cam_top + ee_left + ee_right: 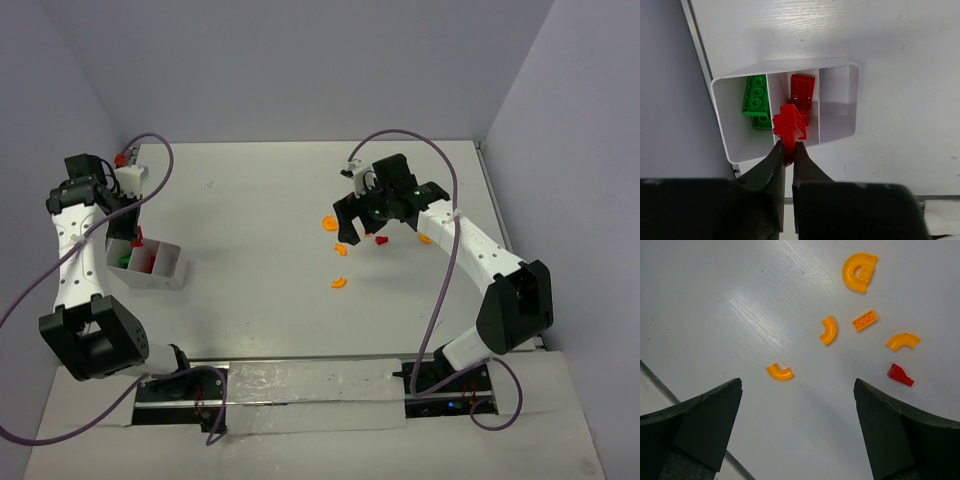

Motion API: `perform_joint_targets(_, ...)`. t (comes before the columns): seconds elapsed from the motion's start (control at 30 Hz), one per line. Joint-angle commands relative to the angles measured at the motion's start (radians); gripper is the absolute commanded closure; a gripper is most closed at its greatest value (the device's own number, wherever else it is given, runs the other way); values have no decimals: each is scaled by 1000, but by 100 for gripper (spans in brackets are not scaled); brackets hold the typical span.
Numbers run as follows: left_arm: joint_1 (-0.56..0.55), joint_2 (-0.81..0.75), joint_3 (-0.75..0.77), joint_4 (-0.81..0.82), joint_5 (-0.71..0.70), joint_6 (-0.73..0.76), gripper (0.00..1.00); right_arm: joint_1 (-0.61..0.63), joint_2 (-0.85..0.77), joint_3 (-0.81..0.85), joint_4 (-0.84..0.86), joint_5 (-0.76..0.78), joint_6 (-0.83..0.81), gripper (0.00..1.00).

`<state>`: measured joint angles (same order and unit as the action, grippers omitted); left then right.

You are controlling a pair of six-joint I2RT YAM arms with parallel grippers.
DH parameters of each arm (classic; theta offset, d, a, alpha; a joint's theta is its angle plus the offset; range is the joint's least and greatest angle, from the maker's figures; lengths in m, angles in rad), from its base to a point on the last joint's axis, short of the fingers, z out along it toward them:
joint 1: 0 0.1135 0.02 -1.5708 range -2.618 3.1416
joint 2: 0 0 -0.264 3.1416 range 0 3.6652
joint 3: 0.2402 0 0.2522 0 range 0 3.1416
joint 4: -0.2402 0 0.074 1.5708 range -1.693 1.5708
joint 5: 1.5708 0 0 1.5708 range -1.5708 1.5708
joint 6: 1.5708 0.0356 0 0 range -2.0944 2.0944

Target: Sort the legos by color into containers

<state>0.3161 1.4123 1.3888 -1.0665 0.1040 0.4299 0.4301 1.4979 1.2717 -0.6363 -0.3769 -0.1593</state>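
Observation:
The white three-compartment tray [165, 270] sits at the left. In the left wrist view its left compartment holds green blocks [756, 97], the middle a red block [802, 92], and the right compartment [837, 100] is bare. My left gripper [788, 147] is shut on a small red piece [790, 121], held above the divider beside the middle compartment. My right gripper [797, 385] is open and empty above the table. Beyond it lie an orange half-ring [859, 271], several orange curved pieces [779, 372], an orange plate [864, 320] and a red piece [900, 375].
In the top view the loose orange pieces [338, 282] and a red one [380, 240] lie scattered at centre right, under and near my right gripper [365, 225]. Grey walls close in the table on the left, back and right. The tray stands near the left wall.

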Motion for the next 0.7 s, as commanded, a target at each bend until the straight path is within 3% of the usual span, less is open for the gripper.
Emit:
perform_joint_targets(0.0,3,17,-11,-1,-18,10,87,-21,22,-3,-14,47,-23,0)
perform_joint_targets(0.17,4,36,-59,40,-21,10,78,-43,43,-4,-34,82,-38,0)
perform_joint_targets(0.27,5,48,-61,50,-8,7,57,-56,48,-14,-38,109,-45,0)
perform_joint_targets(0.43,3,64,-12,41,2,2,33,-95,48,-44,-44,140,-80,2)
perform_joint_targets(0.53,-3,85,74,10,51,-7,29,-121,53,-63,-58,149,-126,6)
perform_joint_targets(0.67,-80,109,227,-39,115,-31,29,-170,93,-64,-84,177,-206,23)
